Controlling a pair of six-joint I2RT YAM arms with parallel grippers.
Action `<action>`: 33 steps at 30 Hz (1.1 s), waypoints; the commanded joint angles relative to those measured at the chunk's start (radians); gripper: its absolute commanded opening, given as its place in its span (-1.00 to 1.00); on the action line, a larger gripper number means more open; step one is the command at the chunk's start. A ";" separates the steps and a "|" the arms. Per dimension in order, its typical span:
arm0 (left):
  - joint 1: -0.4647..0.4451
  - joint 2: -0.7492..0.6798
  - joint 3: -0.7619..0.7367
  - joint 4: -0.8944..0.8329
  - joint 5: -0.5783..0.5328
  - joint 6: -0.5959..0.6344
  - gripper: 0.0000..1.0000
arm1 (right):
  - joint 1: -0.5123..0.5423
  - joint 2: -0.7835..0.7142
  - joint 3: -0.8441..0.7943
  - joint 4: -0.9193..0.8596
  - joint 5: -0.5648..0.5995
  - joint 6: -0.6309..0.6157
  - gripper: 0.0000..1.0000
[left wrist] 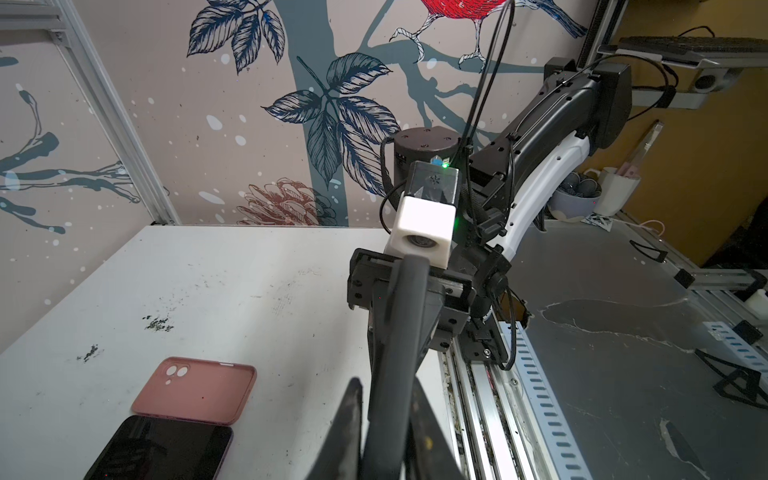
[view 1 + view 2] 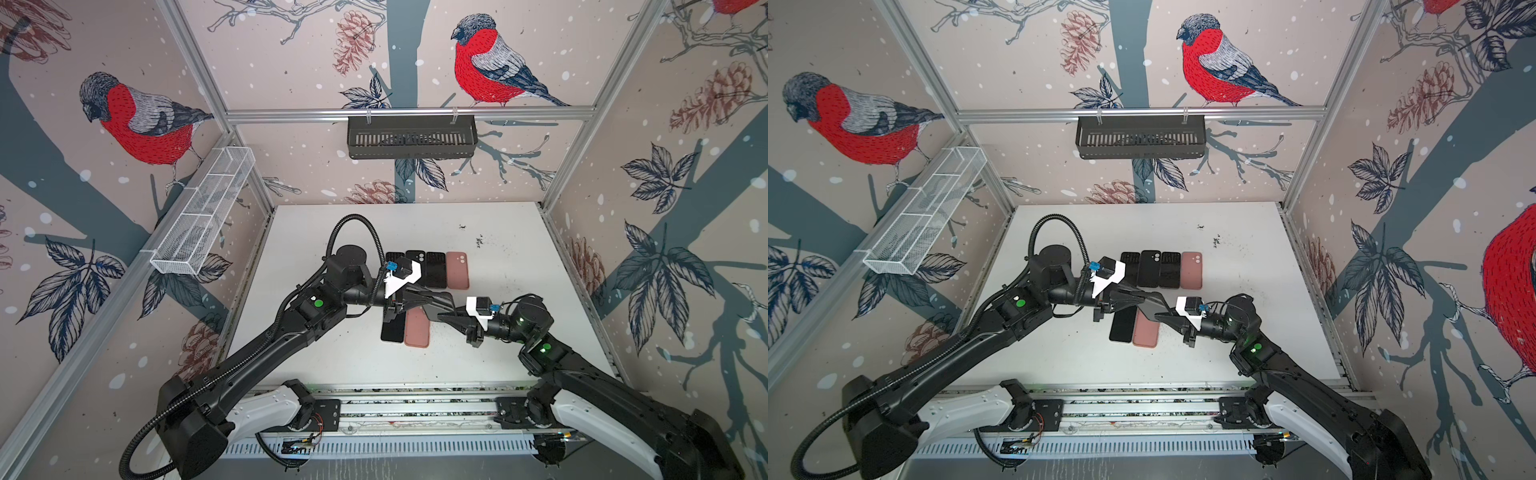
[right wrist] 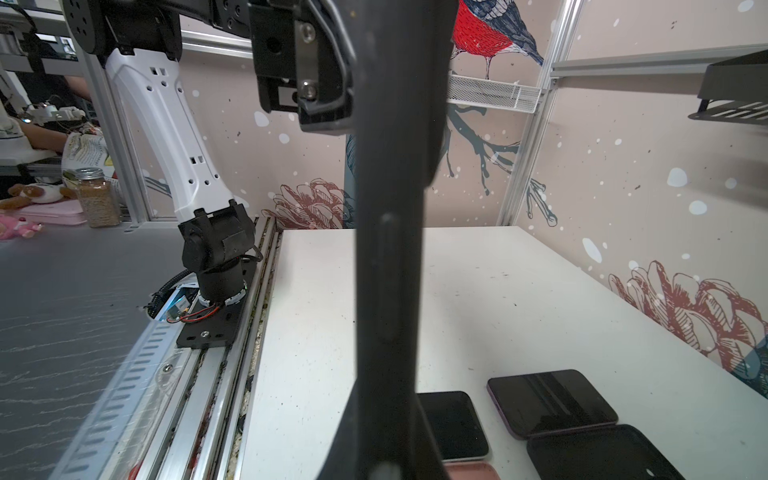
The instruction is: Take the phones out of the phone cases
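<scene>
Mid-air, over the tabletop [image 2: 498, 332] | left claw [image 2: 436, 300] pinched one end of the black cased phone [image 3: 388, 257], right claw [image 2: 444, 318] pinched the other | pink case [image 2: 417, 330] and bare phone [image 2: 392, 330] lay side by side below, seemingly done | this phone looked not yet out: pulling apart remained.

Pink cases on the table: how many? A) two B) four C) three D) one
A: the back pink case ends the far row on its right, and the front pink case lies beside a black phone; everything else on the table is black.
</scene>
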 commanded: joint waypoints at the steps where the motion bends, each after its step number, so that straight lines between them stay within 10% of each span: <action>1: 0.000 0.006 0.011 -0.018 0.011 0.006 -0.96 | 0.000 0.000 0.009 0.071 -0.003 -0.008 -1.00; 8: 0.001 -0.013 -0.008 -0.014 0.017 -0.004 -1.00 | 0.000 0.017 0.016 0.066 0.021 0.012 -0.99; 12: 0.004 -0.044 -0.029 0.060 -0.117 -0.121 -1.00 | 0.002 -0.006 0.021 0.089 0.191 0.129 0.26; 17: 0.015 -0.093 -0.059 0.269 -0.518 -0.569 -1.00 | 0.000 -0.134 0.028 0.072 0.516 0.428 0.84; 25: 0.019 -0.132 -0.313 0.769 -0.816 -1.392 -1.00 | -0.012 -0.148 0.205 -0.200 0.553 0.753 0.87; 33: 0.002 -0.194 -0.467 0.886 -0.990 -1.629 -1.00 | -0.018 -0.199 0.083 -0.051 0.493 0.957 0.85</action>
